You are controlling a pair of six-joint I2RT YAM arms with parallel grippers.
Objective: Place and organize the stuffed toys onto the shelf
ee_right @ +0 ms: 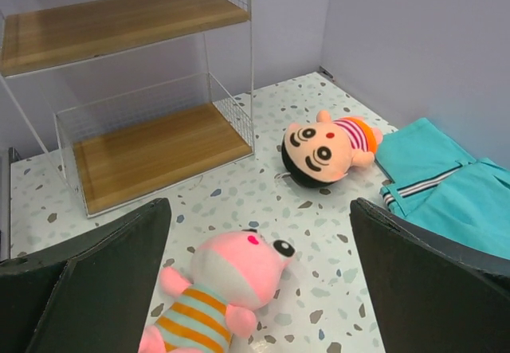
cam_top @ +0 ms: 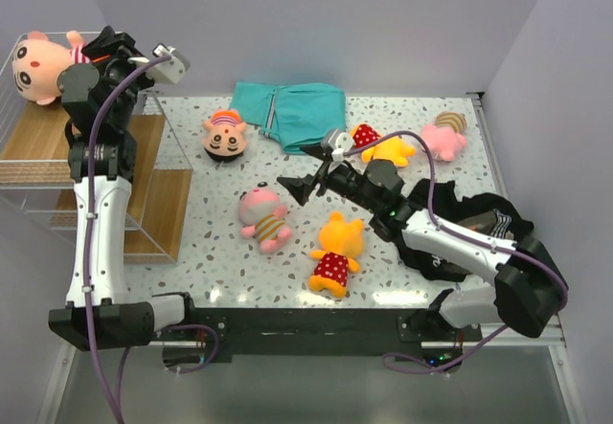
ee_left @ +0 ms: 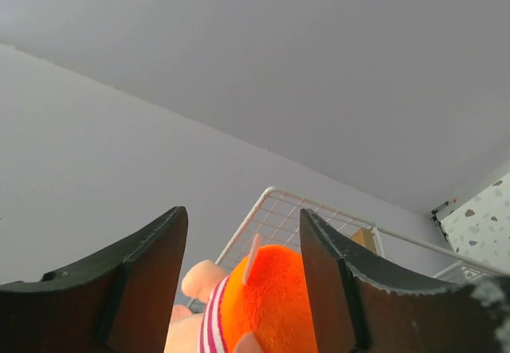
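Putting one peach doll (cam_top: 38,65) on the shelf (cam_top: 43,142) at ten o'clock; left pincer (ee_left: 243,277) wide around it. Right pincer (ee_right: 255,289) wide, above pink doll (cam_top: 263,215) mid-desk (cam_top: 412,261). Next: back off left, grab pink doll.

Bright, even light, soft shadows (wrist views blur nearby).

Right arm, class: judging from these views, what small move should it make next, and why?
Probably a short descent onto the pink striped toy. The right gripper hovers with jaws wide open, and the wrist view shows that toy lying on the table between and just beyond them, nothing gripped yet. The left gripper is busy at the shelf with a toy between its open jaws.
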